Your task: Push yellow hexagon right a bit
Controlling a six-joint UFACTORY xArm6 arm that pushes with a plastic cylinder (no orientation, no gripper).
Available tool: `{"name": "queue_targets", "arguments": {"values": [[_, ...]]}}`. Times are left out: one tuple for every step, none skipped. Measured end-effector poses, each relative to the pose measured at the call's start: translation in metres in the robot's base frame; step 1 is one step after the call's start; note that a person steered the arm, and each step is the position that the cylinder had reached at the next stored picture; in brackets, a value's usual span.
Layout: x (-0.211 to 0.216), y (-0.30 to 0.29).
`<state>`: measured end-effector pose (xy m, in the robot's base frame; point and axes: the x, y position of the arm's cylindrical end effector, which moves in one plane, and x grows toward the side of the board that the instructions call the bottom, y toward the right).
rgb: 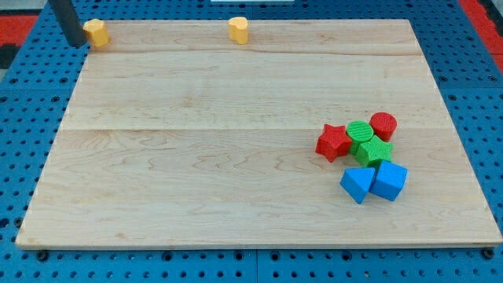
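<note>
The yellow hexagon (96, 32) sits at the top left corner of the wooden board (236, 173). My tip (76, 43) stands just left of the hexagon, right against its left side or nearly touching it, at the board's edge. The dark rod rises from the tip to the view's top left.
A second yellow block (238, 29), heart-like, sits at the board's top edge near the middle. A tight cluster lies at the right: red star (333, 141), green cylinder (360, 131), red cylinder (383, 125), green star (373, 151), blue triangle (357, 185), blue block (389, 180).
</note>
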<state>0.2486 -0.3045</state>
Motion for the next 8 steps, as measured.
{"name": "queue_targets", "arguments": {"values": [[-0.002,-0.001],[-0.002,-0.001],[-0.009,0.0],[-0.01,0.0],[-0.024,-0.001],[-0.043,0.021],[-0.046,0.022],[-0.046,0.025]]}}
